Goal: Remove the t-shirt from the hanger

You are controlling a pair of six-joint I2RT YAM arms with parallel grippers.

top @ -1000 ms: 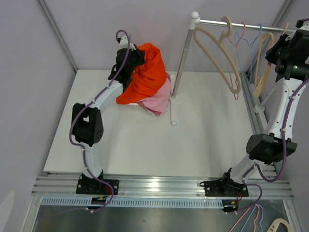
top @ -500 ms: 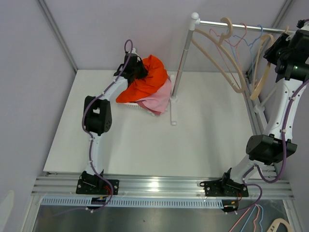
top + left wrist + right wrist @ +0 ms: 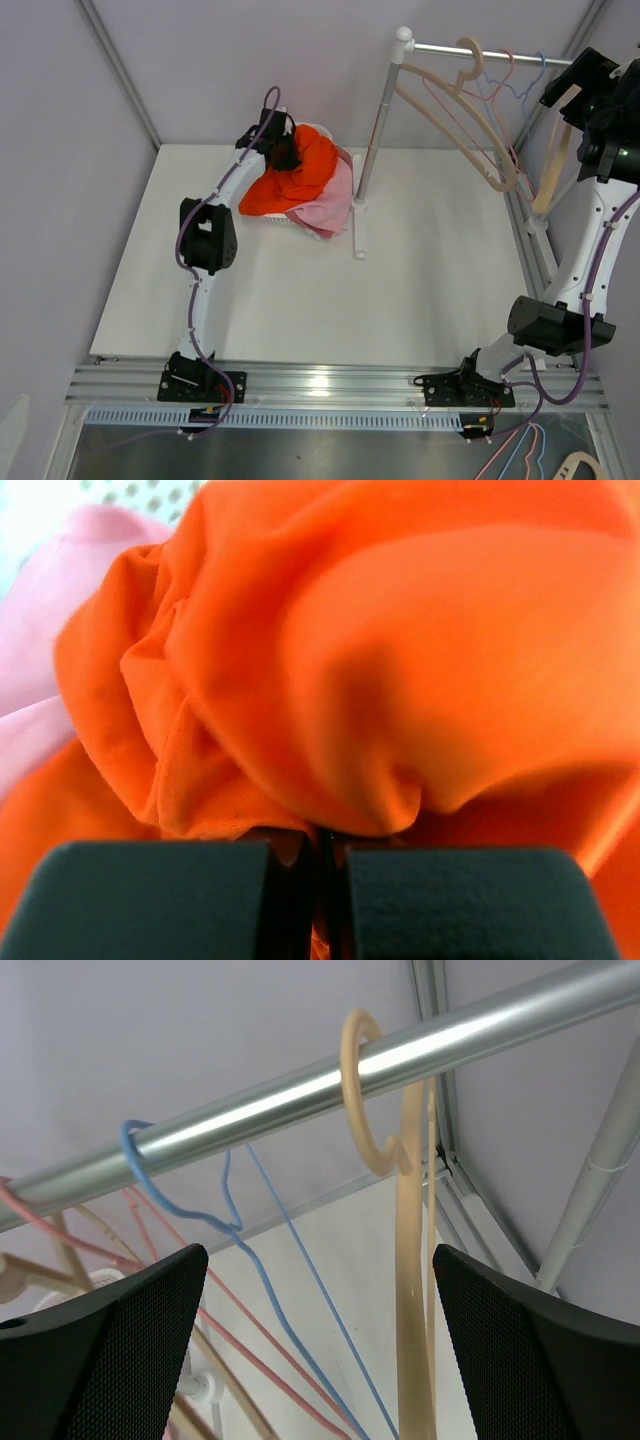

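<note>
The orange t-shirt (image 3: 305, 172) lies bunched on a pile at the table's back, off any hanger. My left gripper (image 3: 283, 150) sits at its far-left side, shut on a fold of it. In the left wrist view the orange t-shirt (image 3: 400, 660) fills the frame, with cloth pinched at my left gripper (image 3: 320, 845). A bare beige hanger (image 3: 550, 172) hangs from the rail (image 3: 500, 52) at the far right. My right gripper (image 3: 572, 78) is open beside it. In the right wrist view the beige hanger (image 3: 412, 1260) hangs untouched between the spread fingers of my right gripper (image 3: 318, 1250).
A pink garment (image 3: 330, 205) lies under the t-shirt in a white basket (image 3: 272, 222). More hangers crowd the rail: a large beige one (image 3: 462, 115), a pink one (image 3: 470, 112), a blue one (image 3: 225, 1215). The rack's upright pole (image 3: 375, 130) stands just right of the pile.
My left gripper came down with the orange t-shirt, which now rests lower on the pile. My right gripper opened wide, let go of the beige hanger and rose a little.
</note>
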